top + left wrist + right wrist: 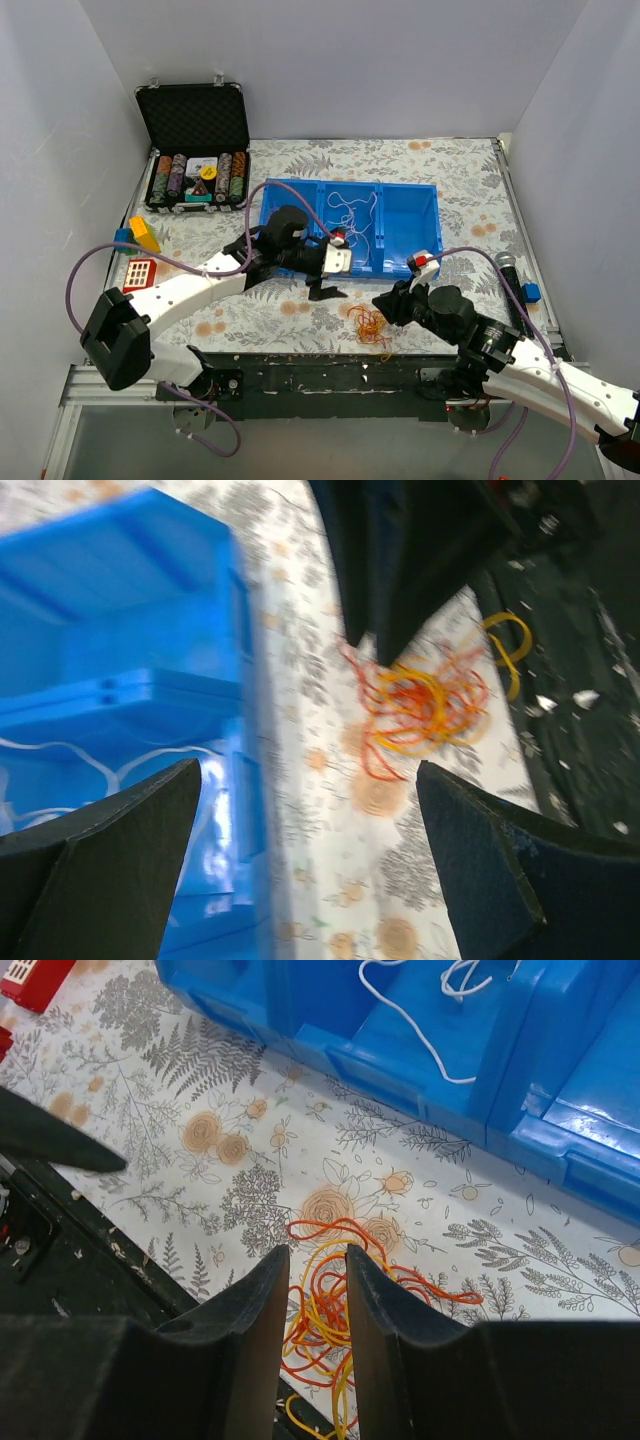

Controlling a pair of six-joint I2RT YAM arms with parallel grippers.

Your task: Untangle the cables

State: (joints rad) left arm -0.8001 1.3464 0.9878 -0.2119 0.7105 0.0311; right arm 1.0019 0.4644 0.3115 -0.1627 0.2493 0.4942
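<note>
1. Sorting by colour looks like the plan. The white cables (pixel 352 215) lie loose in the middle compartment of the blue tray (pixel 410 220). The orange-and-red tangle (pixel 370 325) sits on the worktop (pixel 450 170) at 6 o'clock of the tray, near the front edge.
2. Right gripper (pixel 317 1257) hangs directly over the tangle, its jaws a narrow slot apart and not pressed together. Strands show through the slot, but none is visibly pinched. Judged reason: narrowed to take one or two strands rather than the whole knot.
3. Left gripper (pixel 310 870) has its jaws spread wide with nothing between them. It sits at 10 o'clock of the tangle, by the tray's near wall. Judged reason: placed for an opposing hold, so the two arms can pull apart.
4. The tangle is compact, with yellow-orange and red loops interlaced. Judged risk: such thin, curly wire may slip free, or drag the whole clump along.
</note>
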